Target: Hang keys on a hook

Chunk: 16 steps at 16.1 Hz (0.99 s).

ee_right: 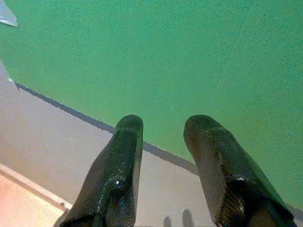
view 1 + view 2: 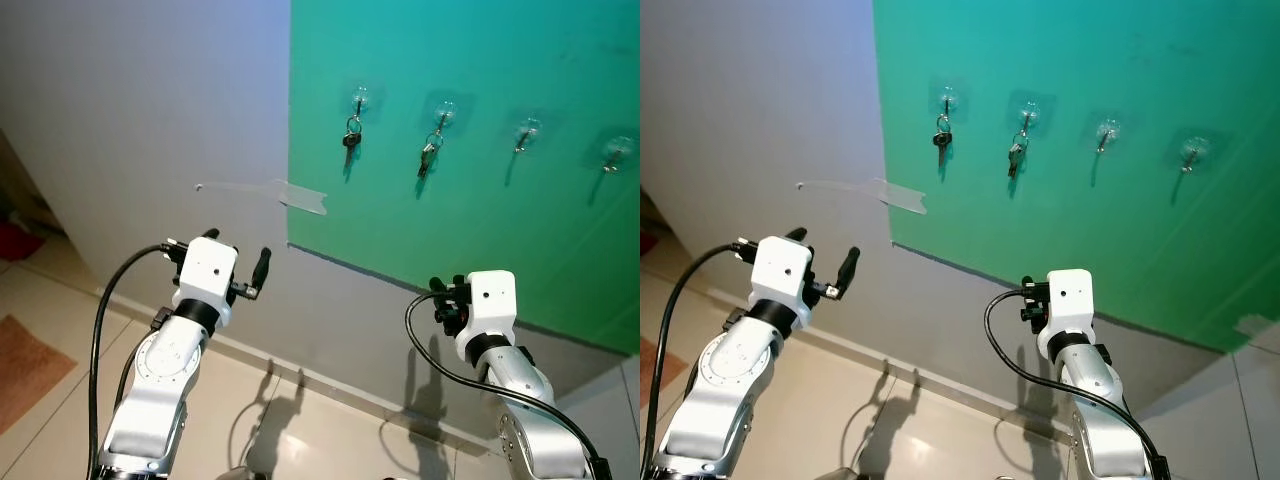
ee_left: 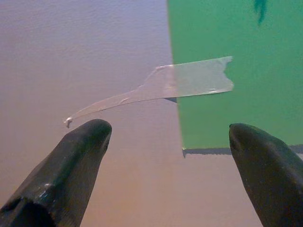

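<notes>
Left gripper raised near the grey wall, fingers spread wide and empty, clear tape strip above it, two key bunches hanging on hooks on the green panel, right gripper below it, fingers narrowly apart, empty

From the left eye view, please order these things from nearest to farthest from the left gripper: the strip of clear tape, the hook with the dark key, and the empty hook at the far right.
Measured from the left gripper:
1. Strip of clear tape, just above it, at the edge of the green panel.
2. Hook with the dark key, higher up, leftmost of the row.
3. Empty hook at the far right, across the whole panel.
</notes>
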Tool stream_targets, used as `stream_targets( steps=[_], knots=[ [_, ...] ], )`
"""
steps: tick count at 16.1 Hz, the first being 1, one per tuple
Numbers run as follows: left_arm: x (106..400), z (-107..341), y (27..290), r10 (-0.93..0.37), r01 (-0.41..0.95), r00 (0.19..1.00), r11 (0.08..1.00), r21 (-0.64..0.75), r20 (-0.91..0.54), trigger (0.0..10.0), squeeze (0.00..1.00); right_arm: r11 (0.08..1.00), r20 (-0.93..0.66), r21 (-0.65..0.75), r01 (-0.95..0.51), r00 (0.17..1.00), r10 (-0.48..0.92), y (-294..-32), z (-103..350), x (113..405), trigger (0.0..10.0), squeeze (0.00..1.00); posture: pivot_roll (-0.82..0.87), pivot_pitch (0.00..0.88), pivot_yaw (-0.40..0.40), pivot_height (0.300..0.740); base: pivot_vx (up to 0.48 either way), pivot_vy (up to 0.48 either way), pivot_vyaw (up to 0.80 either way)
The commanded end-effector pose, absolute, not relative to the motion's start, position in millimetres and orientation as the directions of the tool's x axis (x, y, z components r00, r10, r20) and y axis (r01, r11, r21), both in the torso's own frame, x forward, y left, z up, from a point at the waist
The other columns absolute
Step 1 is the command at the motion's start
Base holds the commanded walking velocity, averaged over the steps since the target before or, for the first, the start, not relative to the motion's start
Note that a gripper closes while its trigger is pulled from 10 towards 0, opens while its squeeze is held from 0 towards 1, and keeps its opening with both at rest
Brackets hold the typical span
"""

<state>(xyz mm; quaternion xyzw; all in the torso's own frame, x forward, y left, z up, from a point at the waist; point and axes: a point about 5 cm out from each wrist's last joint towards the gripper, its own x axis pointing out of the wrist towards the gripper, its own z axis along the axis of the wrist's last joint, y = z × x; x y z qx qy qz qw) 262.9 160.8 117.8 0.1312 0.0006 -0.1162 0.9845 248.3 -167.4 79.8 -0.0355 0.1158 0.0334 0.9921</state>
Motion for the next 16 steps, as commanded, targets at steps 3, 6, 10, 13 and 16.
stream_targets(
  steps=[3,6,10,13,16],
  knots=[
    [265.1,117.8,157.1,-0.247,0.247,0.969,0.932,0.266,-0.033,10.0,0.00,0.996,-0.191,-0.061,-0.063,0.980,0.050,-168.4,86.9,252.0,10.0,0.00,-0.09,0.000,-0.030,0.740,0.000,0.360,0.00],
    [270.6,120.9,155.8,-0.232,0.228,0.973,0.935,0.271,-0.018,10.0,0.00,0.993,-0.177,-0.068,-0.092,0.981,0.078,-162.8,90.9,259.7,10.0,0.00,-0.08,0.000,-0.055,0.740,0.000,0.359,0.00],
    [261.8,116.5,161.2,-0.214,0.214,0.976,0.939,0.271,-0.029,10.0,0.00,0.990,-0.183,-0.059,-0.131,0.976,0.118,-156.0,88.2,262.4,10.0,0.00,-0.06,0.000,-0.076,0.740,0.000,0.360,0.00],
    [271.6,121.0,164.5,-0.197,0.192,0.980,0.942,0.275,-0.010,10.0,0.00,0.987,-0.164,-0.061,-0.152,0.976,0.140,-151.0,92.6,267.9,10.0,0.00,-0.07,0.000,-0.070,0.740,0.000,0.360,0.00],
    [272.6,122.3,156.9,-0.207,0.201,0.978,0.942,0.269,-0.005,10.0,0.00,0.988,-0.164,-0.064,-0.144,0.978,0.132,-156.4,92.6,269.1,10.0,0.00,-0.06,0.000,-0.069,0.740,0.000,0.361,0.00]
  ],
)
